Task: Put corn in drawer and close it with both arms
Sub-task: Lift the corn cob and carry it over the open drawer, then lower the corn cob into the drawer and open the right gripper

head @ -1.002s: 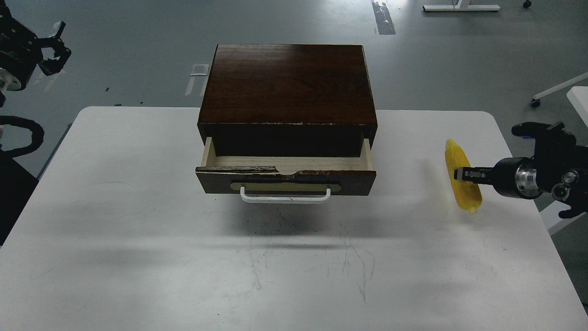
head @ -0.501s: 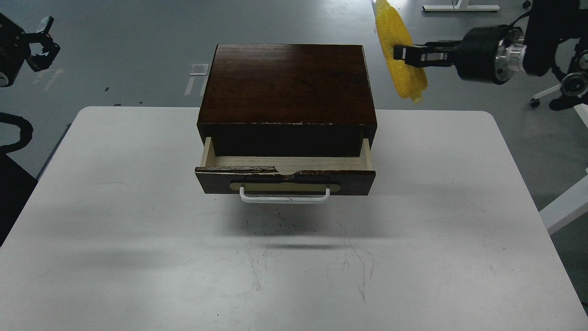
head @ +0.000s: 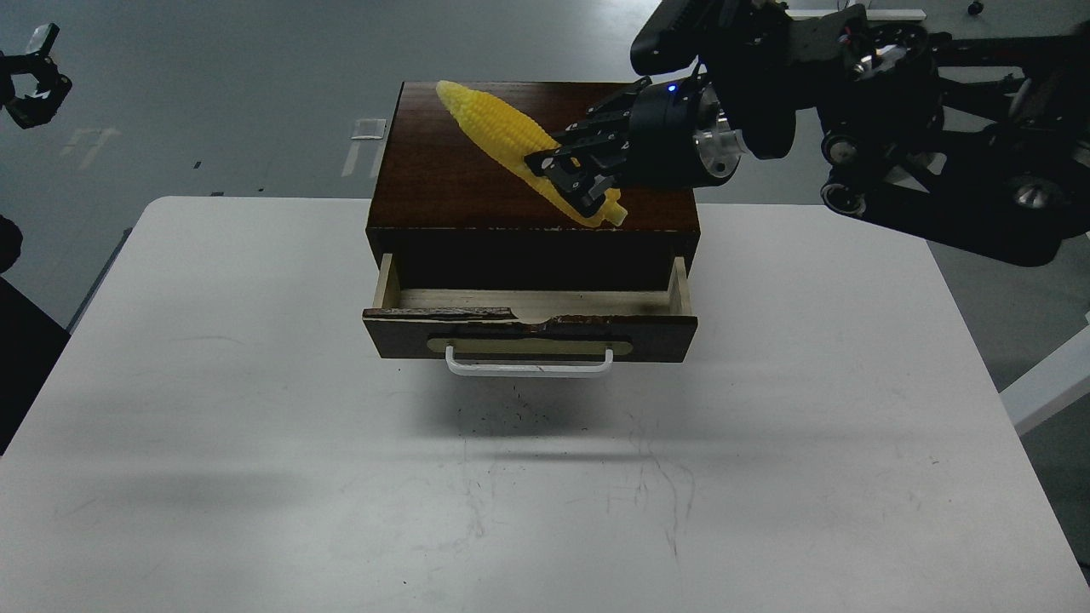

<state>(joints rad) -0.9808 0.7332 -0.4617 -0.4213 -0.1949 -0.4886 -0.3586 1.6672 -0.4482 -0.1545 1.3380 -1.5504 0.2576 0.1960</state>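
The yellow corn (head: 502, 132) is held in the air over the top of the dark brown cabinet (head: 443, 183), tip pointing up-left. My right gripper (head: 572, 176) is shut on its thick end, with the arm coming in from the upper right. The drawer (head: 528, 328) is pulled partly open below, with a white handle (head: 529, 368), a chipped top edge and bare pale wood inside. My left gripper (head: 32, 77) is far off at the upper left edge, above the floor, small and dark.
The cabinet stands at the back middle of the white table (head: 255, 443). The right arm's bulky joints (head: 920, 128) hang above the table's back right corner. A white table corner (head: 1052, 383) shows at the right edge.
My right arm swung left with the corn, from beside the cabinet's right back corner to over its top. The left gripper drifted further up and left.
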